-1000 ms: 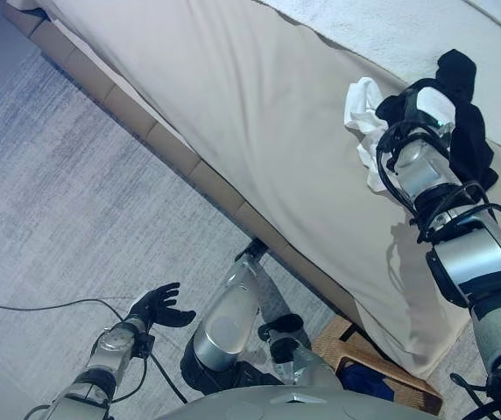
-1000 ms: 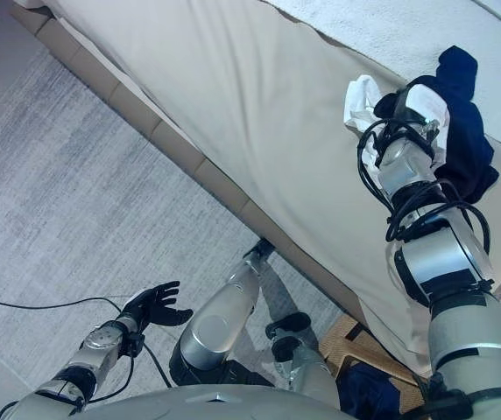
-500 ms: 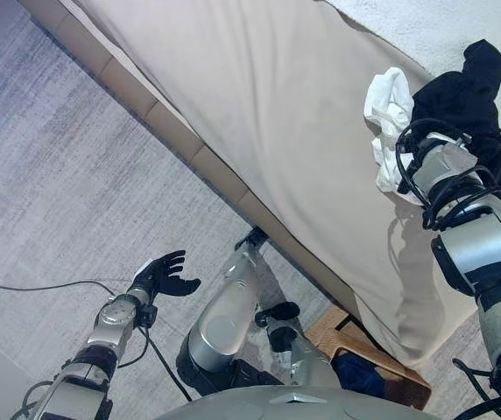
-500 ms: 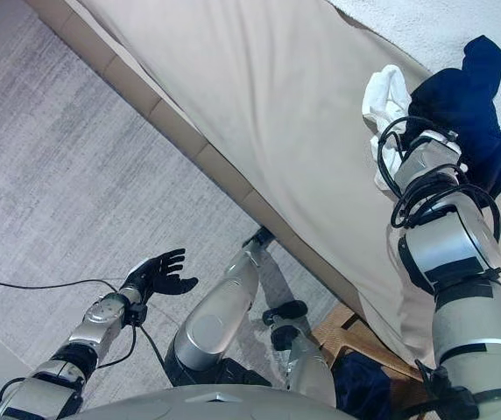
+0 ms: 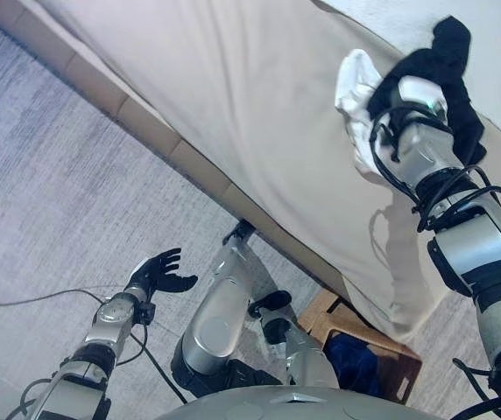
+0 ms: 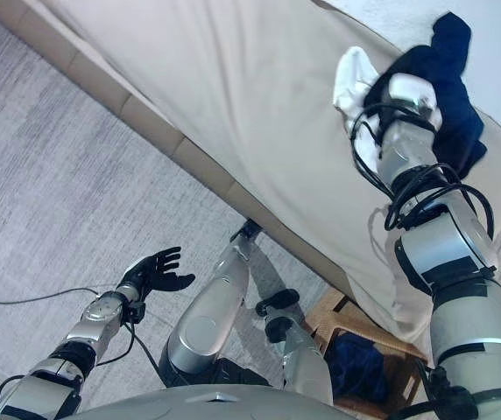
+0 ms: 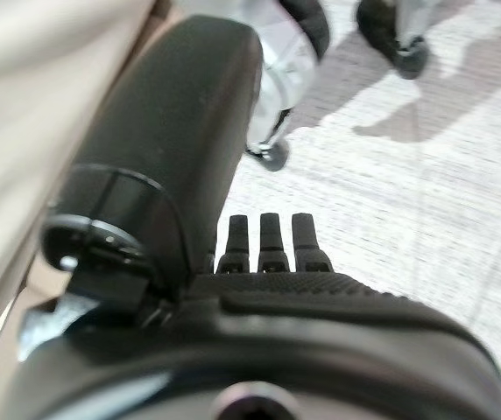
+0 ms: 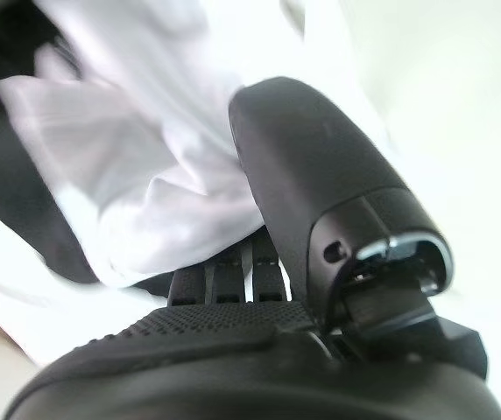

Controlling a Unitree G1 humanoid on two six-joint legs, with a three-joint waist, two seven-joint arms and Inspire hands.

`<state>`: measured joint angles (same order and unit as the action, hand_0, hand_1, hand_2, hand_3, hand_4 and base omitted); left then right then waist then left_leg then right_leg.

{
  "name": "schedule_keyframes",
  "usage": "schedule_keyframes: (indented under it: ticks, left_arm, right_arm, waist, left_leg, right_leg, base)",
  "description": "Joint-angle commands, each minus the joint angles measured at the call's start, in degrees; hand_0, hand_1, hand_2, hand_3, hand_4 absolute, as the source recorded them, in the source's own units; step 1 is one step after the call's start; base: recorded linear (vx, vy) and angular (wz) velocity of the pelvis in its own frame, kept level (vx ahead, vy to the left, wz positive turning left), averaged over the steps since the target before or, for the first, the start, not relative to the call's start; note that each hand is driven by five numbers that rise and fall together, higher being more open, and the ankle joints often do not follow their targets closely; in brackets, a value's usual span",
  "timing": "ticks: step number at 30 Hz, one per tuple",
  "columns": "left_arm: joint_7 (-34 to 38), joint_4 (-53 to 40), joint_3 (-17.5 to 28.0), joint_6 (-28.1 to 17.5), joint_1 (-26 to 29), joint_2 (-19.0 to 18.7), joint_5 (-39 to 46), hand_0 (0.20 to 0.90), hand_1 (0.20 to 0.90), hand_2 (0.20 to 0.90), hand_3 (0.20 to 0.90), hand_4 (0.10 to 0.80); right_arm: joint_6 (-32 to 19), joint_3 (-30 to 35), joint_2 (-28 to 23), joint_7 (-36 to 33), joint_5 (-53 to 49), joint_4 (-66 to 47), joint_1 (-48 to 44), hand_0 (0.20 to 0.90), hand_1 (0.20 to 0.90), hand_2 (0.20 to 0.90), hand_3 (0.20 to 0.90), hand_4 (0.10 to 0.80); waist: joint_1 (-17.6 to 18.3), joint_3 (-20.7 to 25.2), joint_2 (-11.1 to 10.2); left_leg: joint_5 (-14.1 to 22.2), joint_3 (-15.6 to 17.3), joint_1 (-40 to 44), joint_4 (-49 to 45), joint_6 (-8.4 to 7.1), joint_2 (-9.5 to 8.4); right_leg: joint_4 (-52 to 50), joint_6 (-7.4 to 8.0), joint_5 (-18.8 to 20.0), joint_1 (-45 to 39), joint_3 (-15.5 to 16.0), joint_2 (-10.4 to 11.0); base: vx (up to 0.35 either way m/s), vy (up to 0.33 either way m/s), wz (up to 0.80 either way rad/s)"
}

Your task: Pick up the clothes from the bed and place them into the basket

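Clothes are split between two places, so you are partway through. Nearest, at about 5 o'clock in the head views, the brown woven basket (image 5: 382, 346) on the floor already holds a dark blue garment (image 5: 356, 360). Your left hand (image 5: 157, 273), at 8 o'clock over the grey carpet (image 5: 49, 201), hangs idle with fingers spread and holds nothing. Farther out, at 1 o'clock on the beige-sheeted bed (image 5: 233, 96), a crumpled white cloth (image 6: 353, 83) and a black garment (image 6: 448, 79) lie touching each other. Your right hand (image 8: 321, 201) is in among them; the wrist view shows white cloth against its fingers, but you cannot tell whether they have closed on it. Both pieces are left to carry over. Compared with half a second ago, the right wrist has pushed further up into the pile, while the left hand has barely moved.
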<state>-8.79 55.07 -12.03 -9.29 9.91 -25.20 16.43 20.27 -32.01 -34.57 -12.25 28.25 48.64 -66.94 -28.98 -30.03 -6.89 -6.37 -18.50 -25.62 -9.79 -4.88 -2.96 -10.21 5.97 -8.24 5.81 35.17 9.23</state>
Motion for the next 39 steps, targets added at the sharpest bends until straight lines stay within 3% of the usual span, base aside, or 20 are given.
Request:
schedule_keyframes:
  ticks: [1,12,20,27,33,34,35,36,39]
  left_arm:
    - [0.8,0.7,0.1,-3.9,-5.8,0.5,2.4,0.9,0.9,0.9,0.9,0.8]
    - [-0.9,3.9,3.6,-5.6,-9.7,-0.1,-0.6,0.9,0.9,0.9,0.9,0.8]
    - [0.1,5.7,4.2,-4.0,-12.2,1.6,-4.9,0.9,0.9,0.9,0.9,0.8]
    - [0.1,7.5,4.2,-2.1,-12.9,2.5,-7.6,0.9,0.9,0.9,0.9,0.8]
    - [0.1,7.6,3.8,-0.8,-13.4,2.3,-8.7,0.9,0.9,0.9,0.9,0.8]
    - [0.0,7.4,3.7,-0.5,-13.3,2.1,-8.9,0.9,0.9,0.9,0.9,0.8]
    - [-0.2,7.4,3.6,-0.4,-13.0,1.8,-8.9,0.9,0.9,0.9,0.9,0.8]
    - [-0.3,7.5,3.7,-0.2,-12.8,1.6,-9.0,0.9,0.9,0.9,0.9,0.8]
    - [-0.7,7.1,3.3,0.3,-11.6,0.8,-8.8,0.9,0.9,0.9,0.9,0.8]
  right_arm:
    - [-3.3,3.7,-5.5,-15.2,4.6,-13.5,-2.1,0.3,0.3,0.3,0.2,0.1]
    - [-9.6,12.8,-15.1,-28.9,1.2,-31.8,3.5,0.3,0.3,0.3,0.2,0.1]
    - [-12.8,22.5,-14.6,-28.0,-9.8,-39.0,11.8,0.3,0.3,0.3,0.2,0.1]
    - [-12.1,23.9,-12.3,-18.0,-16.2,-38.1,16.0,0.3,0.3,0.3,0.2,0.1]
    - [-12.6,18.2,-9.1,-4.6,-12.5,-32.3,19.0,0.3,0.3,0.3,0.2,0.1]
    - [-13.0,17.3,-8.5,-3.3,-12.1,-30.5,19.0,0.333,0.333,0.333,0.238,0.138]
    - [-12.6,16.5,-8.0,-1.8,-11.7,-29.1,19.0,0.552,0.552,0.552,0.494,0.394]
    - [-11.6,15.7,-7.5,0.8,-10.6,-28.0,18.9,0.9,0.9,0.9,0.9,0.8]
    - [-9.2,12.0,-6.8,6.8,-8.4,-23.6,17.8,0.9,0.9,0.9,0.9,0.8]
  waist:
    - [0.6,0.4,0.8]
    - [3.4,7.1,-1.4]
    - [5.9,14.2,-1.0]
    - [6.9,18.4,-0.6]
    - [6.5,18.3,0.1]
    - [6.3,18.0,0.1]
    - [6.0,17.6,0.0]
    - [5.8,17.4,-0.4]
    - [5.0,16.2,-0.6]
  left_leg:
    - [4.5,8.2,8.8,8.6,5.19,2.57]
    - [7.4,9.0,14.2,9.5,5.3,3.03]
    - [8.2,9.5,20.1,11.5,5.54,1.86]
    - [8.4,9.5,22.6,11.4,5.49,0.69]
    - [6.9,8.8,23.1,11.1,5.6,0.88]
    - [6.7,8.8,23.0,11.1,5.52,1.04]
    - [6.7,8.8,22.8,11.0,5.42,1.11]
    - [7.7,8.8,23.3,11.2,4.97,1.39]
    - [7.5,8.7,22.2,10.6,4.78,1.61]
  right_leg:
    - [-10.3,-0.01,3.1,1.2,-4.1,2.2]
    - [-5.9,-0.2,2.7,-4.1,-7.3,0.9]
    - [-3.3,0.63,3.8,-9.4,-9.3,0.8]
    - [-2.1,0.88,3.9,-12.3,-9.6,1.1]
    - [-1.8,0.19,4.1,-13.2,-8.6,1.1]
    - [-1.5,0.07,3.9,-13.3,-8.4,0.9]
    - [-1.4,-0.02,3.7,-13.4,-8.2,0.9]
    - [-1.7,0.19,2.4,-13.7,-8.7,0.7]
    - [-1.6,-0.25,1.8,-13.3,-8.1,0.6]
  base:
    - [-0.023,0.019,-0.04]
    - [0.041,-0.017,-0.16]
    - [0.098,0.011,-0.08]
    - [0.073,0.046,-0.03]
    - [0.033,0.025,0.03]
    - [0.0,0.0,0.0]
    - [0.041,-0.065,0.02]
    - [0.026,-0.069,-0.02]
    - [-0.043,-0.045,-0.03]
